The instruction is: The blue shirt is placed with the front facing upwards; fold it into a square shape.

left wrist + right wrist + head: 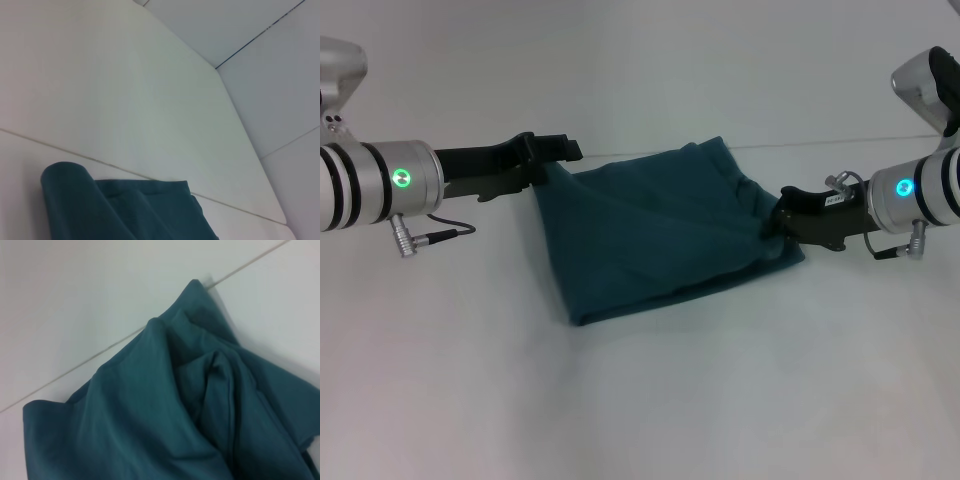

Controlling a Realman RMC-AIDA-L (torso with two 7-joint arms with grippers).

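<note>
The blue shirt (660, 235) lies in the middle of the white table as a folded, roughly square bundle with no print showing. My left gripper (548, 160) is partly open at its far left corner, which is pulled up off the table. Pinching the right edge, where the cloth bunches into creases, is my right gripper (776, 226). The left wrist view shows a rolled fold of the blue shirt (70, 190) near the table. In the right wrist view the blue shirt (165, 415) is rumpled and close. Neither wrist view shows fingers.
The white table (640, 400) runs wide in front of the shirt and to both sides. A thin seam (840, 143) crosses the surface behind the shirt. A grey cable (445, 233) hangs under my left wrist.
</note>
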